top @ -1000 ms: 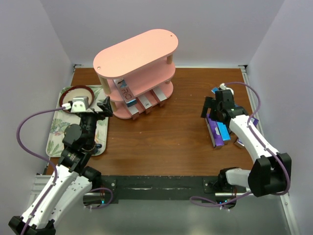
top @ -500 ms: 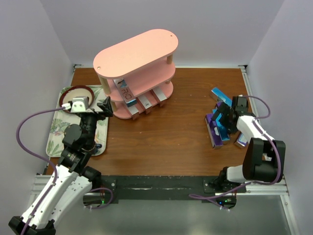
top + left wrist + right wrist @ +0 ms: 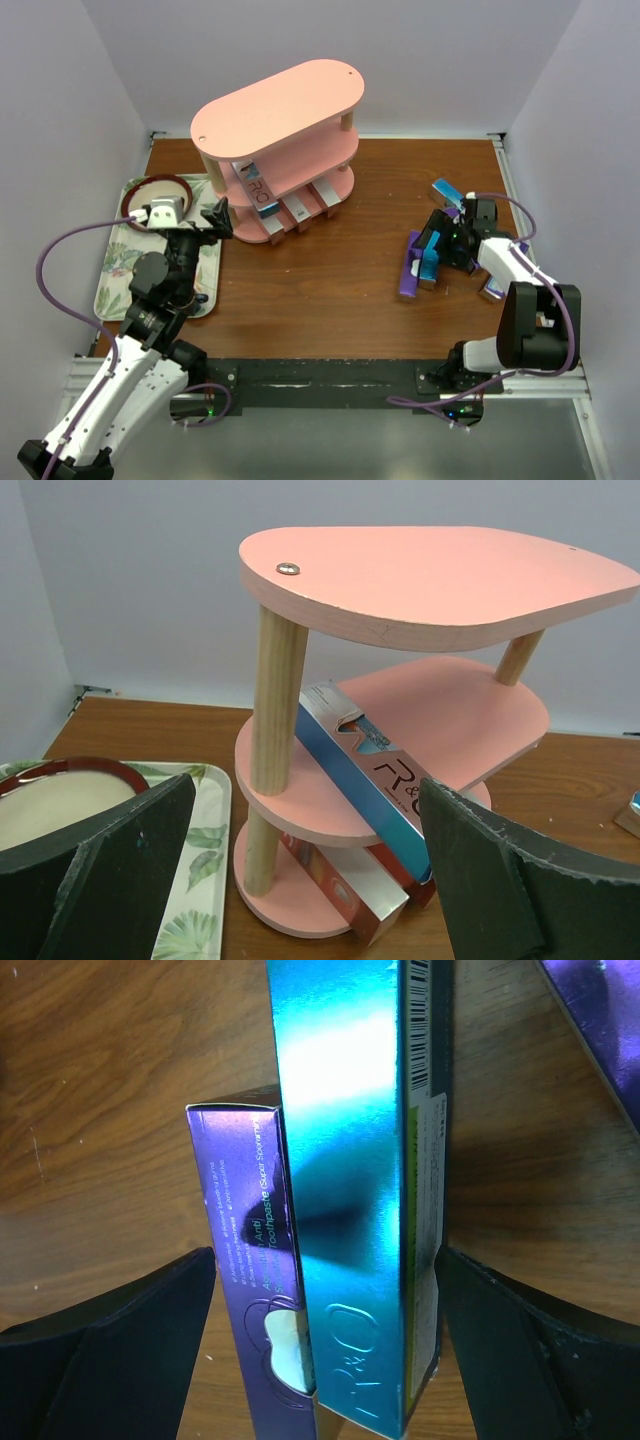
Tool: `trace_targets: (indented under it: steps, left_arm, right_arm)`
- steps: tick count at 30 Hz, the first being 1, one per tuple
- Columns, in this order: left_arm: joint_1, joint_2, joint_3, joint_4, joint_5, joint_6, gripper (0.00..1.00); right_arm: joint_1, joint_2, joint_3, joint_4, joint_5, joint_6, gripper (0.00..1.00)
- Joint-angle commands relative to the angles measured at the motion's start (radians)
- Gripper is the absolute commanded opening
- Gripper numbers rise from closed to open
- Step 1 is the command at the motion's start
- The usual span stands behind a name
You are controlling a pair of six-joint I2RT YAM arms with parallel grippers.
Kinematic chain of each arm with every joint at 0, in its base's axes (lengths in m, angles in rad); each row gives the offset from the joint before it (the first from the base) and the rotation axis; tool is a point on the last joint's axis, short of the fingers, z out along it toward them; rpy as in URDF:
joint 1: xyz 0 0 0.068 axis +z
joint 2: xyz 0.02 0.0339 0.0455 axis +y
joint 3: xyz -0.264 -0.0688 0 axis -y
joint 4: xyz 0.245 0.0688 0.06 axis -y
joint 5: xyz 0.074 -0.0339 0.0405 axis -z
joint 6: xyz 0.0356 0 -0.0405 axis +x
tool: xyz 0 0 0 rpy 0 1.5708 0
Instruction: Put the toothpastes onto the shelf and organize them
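Left end effector (image 3: 307, 780) hanging released, facing shelf (image 3: 430, 580), right end effector (image 3: 326, 1252) straddling teal toothpaste (image 3: 340, 1110) and purple toothpaste (image 3: 235, 1180) on surface (image 3: 100, 1110), grip cannot be told.

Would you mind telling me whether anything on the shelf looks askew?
Yes: a blue toothpaste box on the middle tier of the shelf sits tilted, its lower end poking past the board's edge.

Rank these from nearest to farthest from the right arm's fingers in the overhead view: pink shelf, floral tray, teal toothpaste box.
1. Teal toothpaste box, between the right fingers, on the table's right side.
2. Pink shelf, far side, left of centre.
3. Floral tray, at the left edge.
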Motion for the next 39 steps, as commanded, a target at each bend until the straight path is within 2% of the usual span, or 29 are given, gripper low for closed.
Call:
trace_targets:
  steps: [1, 7, 18, 27, 32, 39]
  left_arm:
    - [0.009, 0.005, 0.046, 0.021, 0.012, -0.016, 1.0]
    - [0.009, 0.011, 0.046, 0.02, 0.015, -0.016, 1.0]
    - [0.009, 0.016, 0.049, 0.02, 0.021, -0.019, 0.99]
    - [0.01, 0.014, 0.049, 0.02, 0.024, -0.019, 0.99]
    - [0.009, 0.01, 0.049, 0.018, 0.023, -0.017, 0.99]
    - [0.009, 0.006, 0.049, 0.018, 0.024, -0.017, 0.99]
  right_arm:
    - [-0.001, -0.037, -0.002, 0.012, 0.033, -0.015, 0.95]
    - [-0.001, -0.043, -0.014, -0.002, 0.177, -0.005, 0.94]
    - [-0.004, -0.033, -0.016, -0.028, 0.273, -0.005, 0.92]
    - [-0.002, -0.137, -0.031, -0.014, 0.255, 0.012, 0.89]
    - [-0.002, -0.097, -0.025, -0.032, 0.255, 0.0, 0.88]
    - [-0.004, -0.057, -0.019, 0.0, 0.175, -0.014, 0.88]
